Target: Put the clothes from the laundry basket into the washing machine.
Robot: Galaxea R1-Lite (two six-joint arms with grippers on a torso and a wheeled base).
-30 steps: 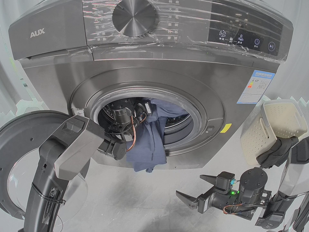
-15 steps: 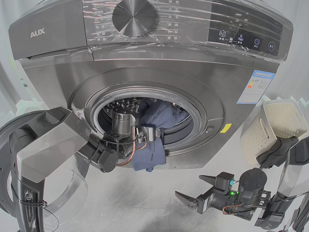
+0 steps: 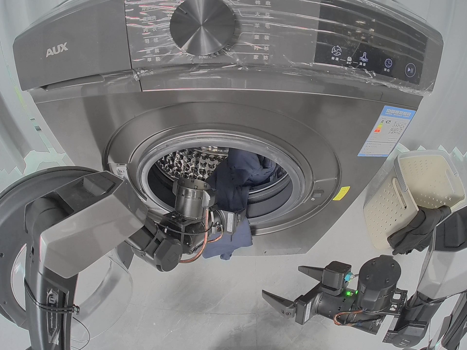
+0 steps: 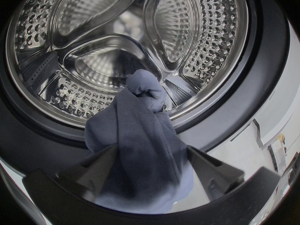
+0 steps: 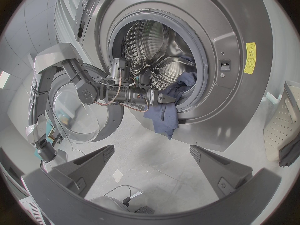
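A dark blue garment (image 3: 238,171) lies partly in the washing machine's drum (image 3: 189,164), and its lower end hangs over the door rim toward the floor. My left gripper (image 3: 241,219) is at the bottom of the opening, open. The cloth (image 4: 143,135) is draped between its spread fingers (image 4: 212,172). Off to the side, the same gripper (image 5: 168,105) sits against the hanging cloth (image 5: 170,116). My right gripper (image 3: 284,283) hovers low over the floor in front of the machine, open and holding nothing. The cream laundry basket (image 3: 423,181) stands at the right.
The round door (image 3: 29,249) is swung open to the left, beside my left arm. A black garment (image 3: 418,229) hangs over the basket's lower edge. Bare grey floor (image 3: 219,297) lies between the machine and my right gripper.
My left gripper has drawn back out of the drum and down to the rim. The blue garment hangs out about as far as before. The right arm has barely moved.
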